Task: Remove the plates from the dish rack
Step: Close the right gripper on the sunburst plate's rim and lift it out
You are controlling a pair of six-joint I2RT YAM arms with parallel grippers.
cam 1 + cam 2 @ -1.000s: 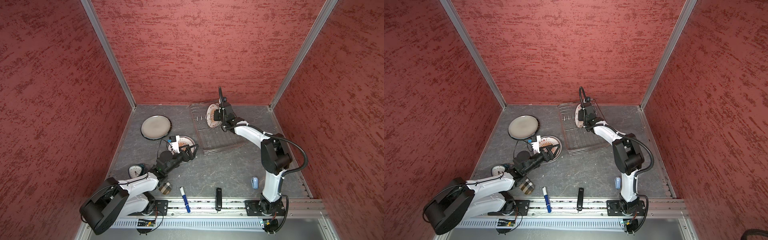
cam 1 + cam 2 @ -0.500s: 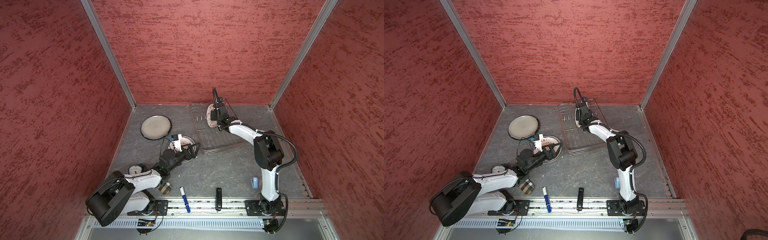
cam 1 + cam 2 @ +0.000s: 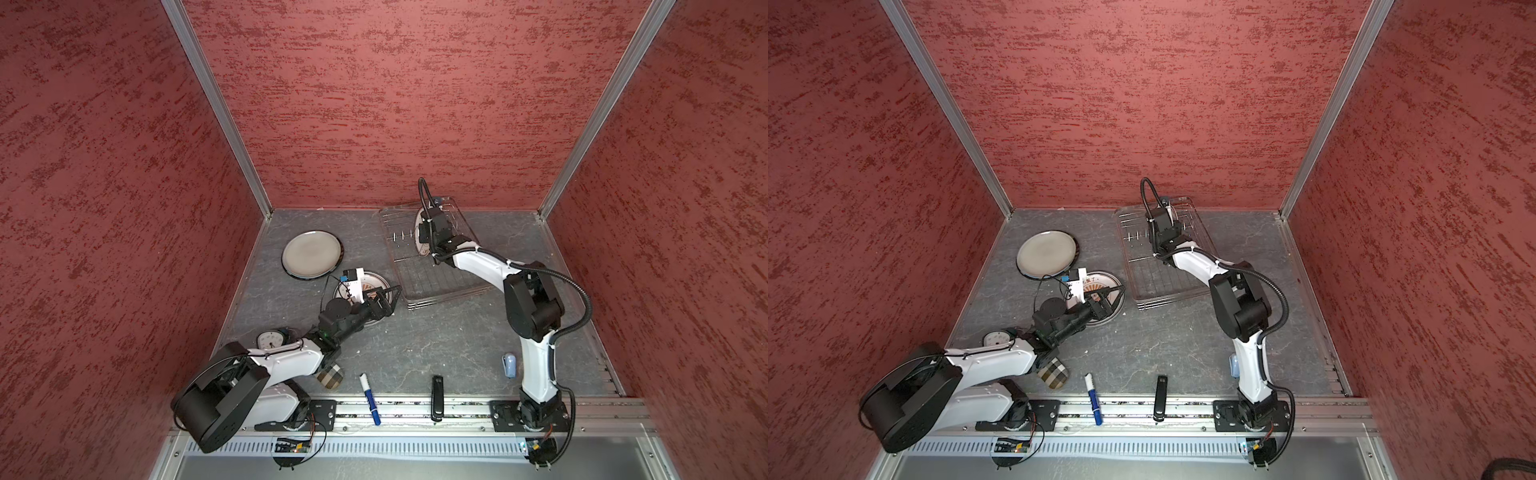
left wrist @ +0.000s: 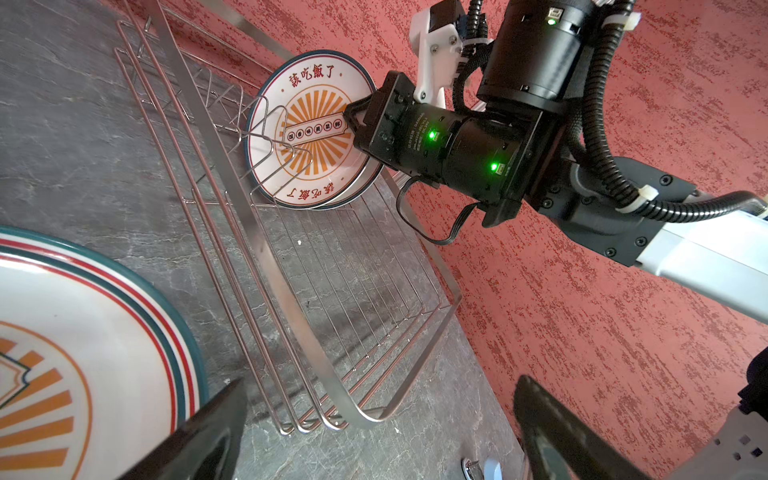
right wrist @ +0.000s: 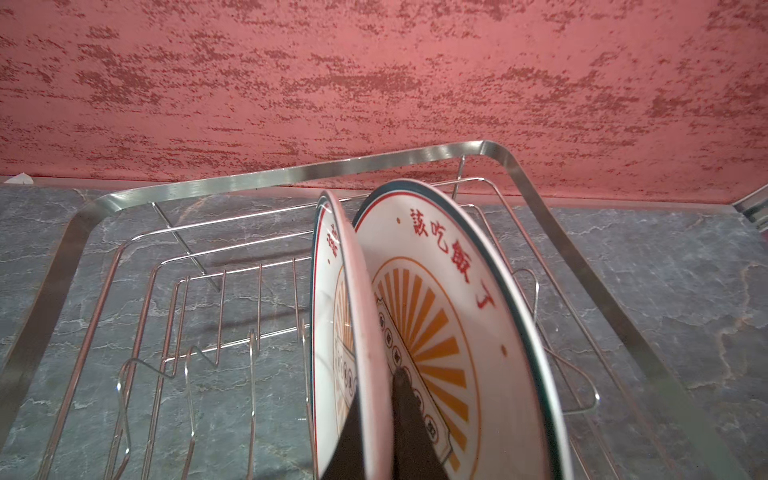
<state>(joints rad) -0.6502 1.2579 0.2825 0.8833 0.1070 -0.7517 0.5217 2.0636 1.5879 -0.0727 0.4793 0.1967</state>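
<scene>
Right pincer [image 5: 378, 415] clenched on a racked plate's rim; left pincer [image 3: 386, 300] spread wide, holding nothing.
Two sunburst plates stand on edge among the prongs [image 5: 252, 374] at the far end of the rack [image 3: 436, 278]; the front plate [image 5: 328, 332] is the one pinched, at its upper rim, with the rear plate [image 5: 449, 311] close behind it. A flat plate [image 4: 83, 353] lies on the table [image 3: 415, 340] just beside the rack's near corner, under the left pincer; the grey plate [image 3: 311, 254] lies farther from the rack. Judgement: glazed ceramic, stiff, slick, brittle, fairly heavy for a thin rim pinch; likely to swing. Rim is the only reachable hold; lift straight up clear of prongs, avoid clinking the rear plate.
</scene>
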